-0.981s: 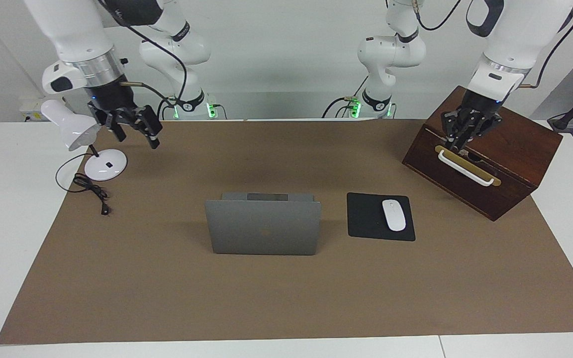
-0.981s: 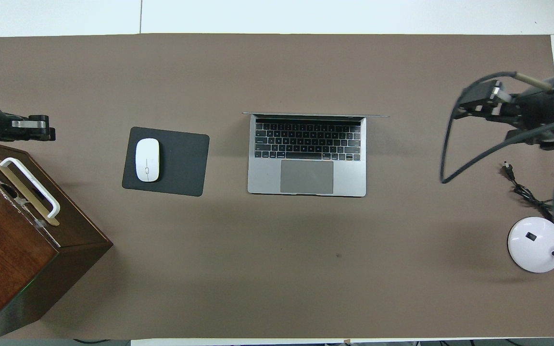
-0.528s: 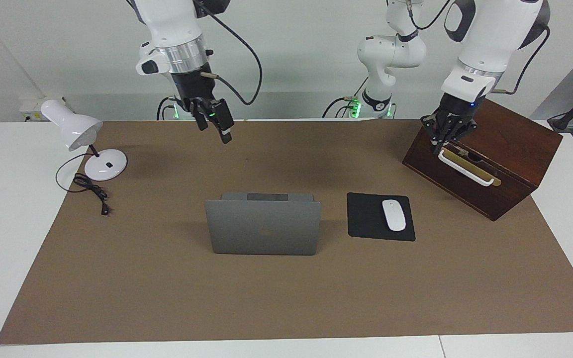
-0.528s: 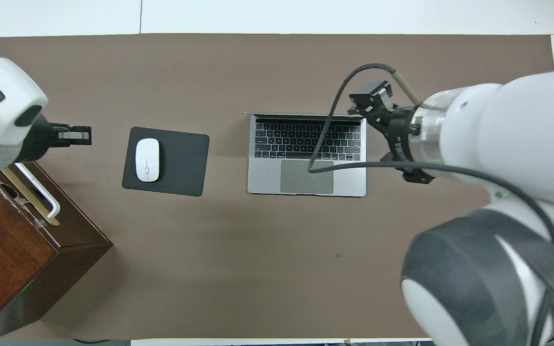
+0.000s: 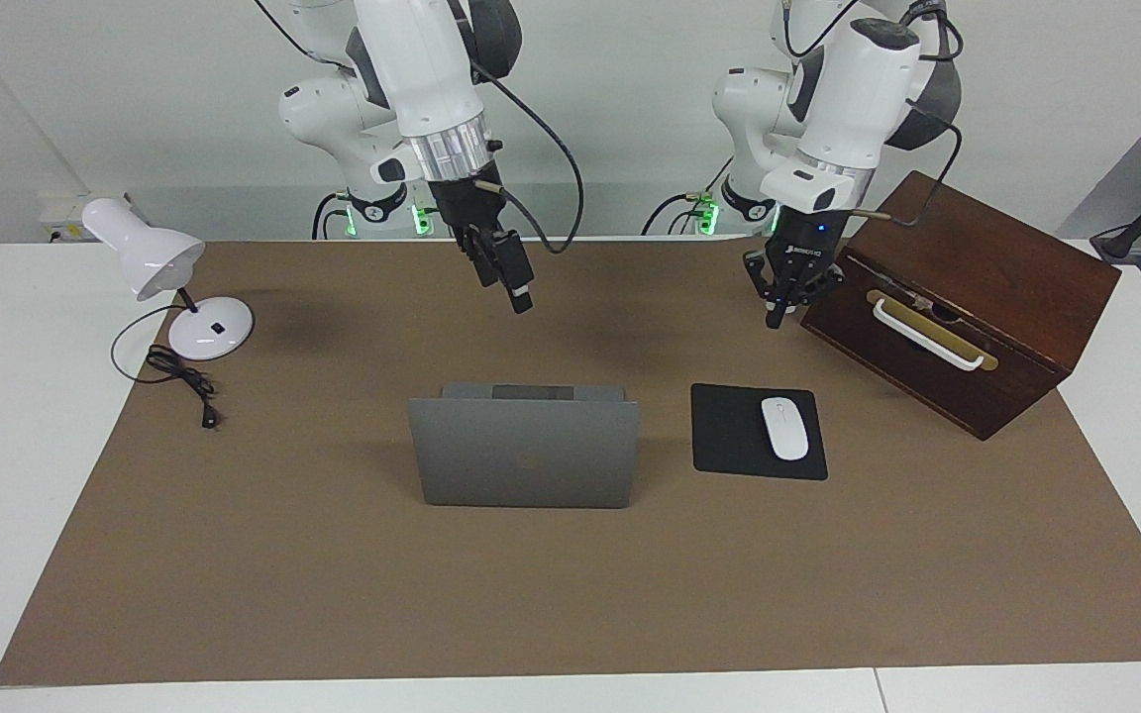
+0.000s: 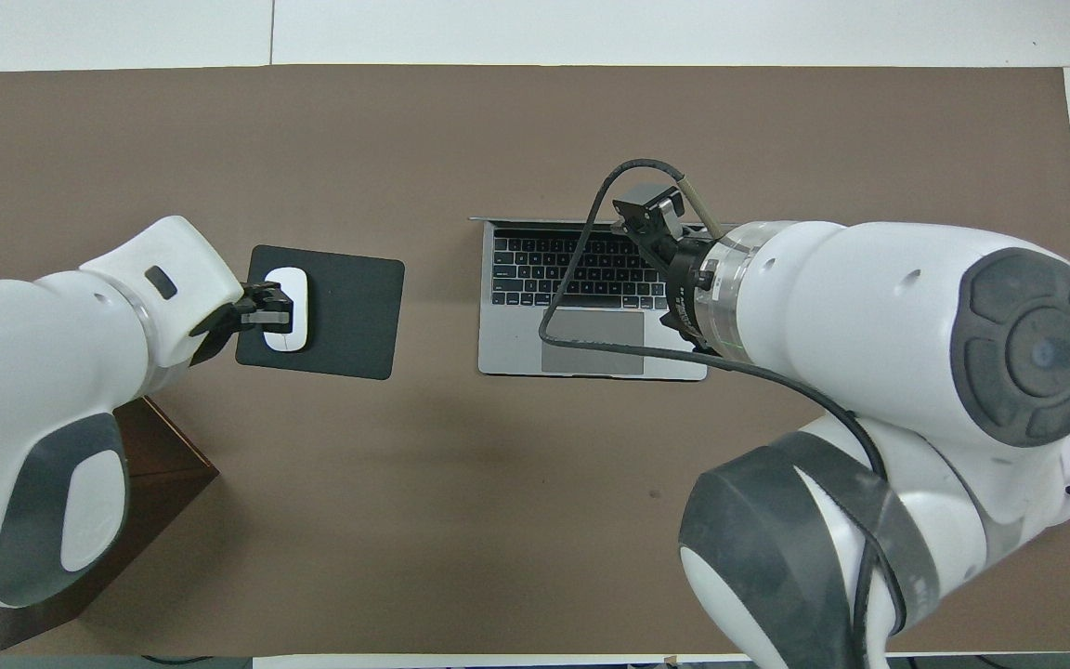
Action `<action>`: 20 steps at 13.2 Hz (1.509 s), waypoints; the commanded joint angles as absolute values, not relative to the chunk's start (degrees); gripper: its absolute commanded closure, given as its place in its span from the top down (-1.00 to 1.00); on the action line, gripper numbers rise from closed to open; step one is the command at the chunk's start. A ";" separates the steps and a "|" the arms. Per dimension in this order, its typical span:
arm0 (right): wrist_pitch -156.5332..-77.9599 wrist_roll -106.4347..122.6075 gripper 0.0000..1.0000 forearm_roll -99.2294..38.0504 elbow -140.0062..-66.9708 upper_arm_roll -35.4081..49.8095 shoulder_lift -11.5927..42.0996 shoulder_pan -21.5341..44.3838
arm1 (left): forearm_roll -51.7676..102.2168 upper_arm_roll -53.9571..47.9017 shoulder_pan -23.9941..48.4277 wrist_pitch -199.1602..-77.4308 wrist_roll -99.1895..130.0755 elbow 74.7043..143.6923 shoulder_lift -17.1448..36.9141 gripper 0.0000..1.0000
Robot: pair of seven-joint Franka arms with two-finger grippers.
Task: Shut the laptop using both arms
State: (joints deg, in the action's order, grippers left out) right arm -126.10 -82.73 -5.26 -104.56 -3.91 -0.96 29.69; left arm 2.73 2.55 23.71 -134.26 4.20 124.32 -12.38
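The silver-grey laptop (image 5: 526, 451) stands open in the middle of the brown mat, its lid upright and its keyboard (image 6: 581, 269) facing the robots. My right gripper (image 5: 521, 297) hangs in the air over the laptop, clear of the lid. In the overhead view the right gripper (image 6: 642, 206) covers the lid's top edge. My left gripper (image 5: 777, 319) is shut and empty. It hangs over the mouse pad. From overhead the left gripper (image 6: 277, 311) lies across the mouse.
A dark wooden box (image 5: 986, 297) with a white handle sits at the left arm's end. A black mouse pad (image 5: 729, 436) carrying a white mouse (image 5: 784, 428) lies beside the laptop. A white desk lamp (image 5: 209, 327) with a loose cord (image 5: 179, 371) stands at the right arm's end.
Both arms swung in from the table's ends toward the middle. The right gripper left the lamp for the laptop's area. The left gripper came from near the box to over the mouse pad.
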 commanded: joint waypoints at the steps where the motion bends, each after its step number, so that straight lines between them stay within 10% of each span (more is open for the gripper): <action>1: -129.54 -82.44 1.00 -6.06 -105.47 -3.87 0.96 28.39 | 3.25 3.34 27.76 -142.44 3.60 131.29 -14.77 -1.00; 8: -135.70 -84.73 1.00 -6.15 -105.03 -3.78 5.19 29.18 | 3.25 3.34 33.13 -163.71 -0.88 143.69 -13.10 -1.00; 20: -137.71 -87.19 1.00 -7.99 -104.94 -3.78 6.15 29.53 | 2.99 2.99 38.49 -182.10 -0.70 143.61 0.78 -1.00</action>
State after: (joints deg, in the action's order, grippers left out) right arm -135.42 -86.15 -6.40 -105.00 -4.00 5.46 29.46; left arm 2.71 2.31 37.37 -179.57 0.33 143.63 -0.61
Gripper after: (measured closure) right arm 0.000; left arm 0.991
